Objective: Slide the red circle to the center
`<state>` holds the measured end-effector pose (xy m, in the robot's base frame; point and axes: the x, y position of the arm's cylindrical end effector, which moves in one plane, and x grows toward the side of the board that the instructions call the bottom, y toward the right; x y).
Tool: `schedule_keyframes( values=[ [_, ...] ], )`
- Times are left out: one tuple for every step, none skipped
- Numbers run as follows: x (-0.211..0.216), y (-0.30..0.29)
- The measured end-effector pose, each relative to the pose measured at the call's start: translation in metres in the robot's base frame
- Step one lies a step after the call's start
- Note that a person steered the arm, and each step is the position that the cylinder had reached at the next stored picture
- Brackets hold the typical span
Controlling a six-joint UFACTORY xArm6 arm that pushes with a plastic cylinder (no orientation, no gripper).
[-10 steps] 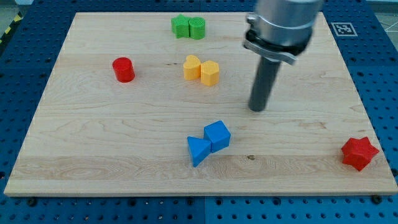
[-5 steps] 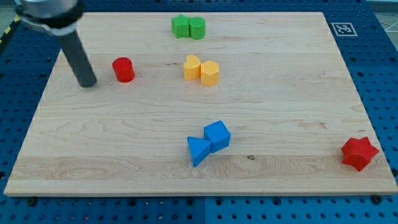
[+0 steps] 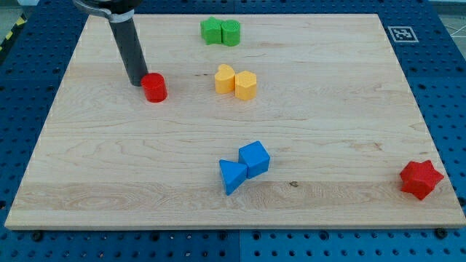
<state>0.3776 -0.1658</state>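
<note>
The red circle (image 3: 154, 87) is a short red cylinder standing on the wooden board (image 3: 342, 109), in the view's upper left. My tip (image 3: 137, 82) sits just to the left of the red circle and slightly above it in the view, touching its edge or nearly so. The dark rod rises from the tip toward the view's top left.
Two yellow blocks (image 3: 236, 81) sit together right of the red circle. Two green blocks (image 3: 220, 32) sit at the view's top. A blue cube (image 3: 255, 158) and a blue triangle (image 3: 231, 175) touch below the middle. A red star (image 3: 420, 179) lies at the bottom right.
My tip went from the board's right side to its far left, then right against the red circle. The red circle has shifted a little to the right and down.
</note>
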Motion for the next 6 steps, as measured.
schedule_keyframes(
  values=[
    [0.0, 0.002],
    [0.005, 0.004],
    [0.021, 0.007],
    [0.035, 0.023],
    [0.035, 0.054],
    [0.036, 0.086]
  ],
)
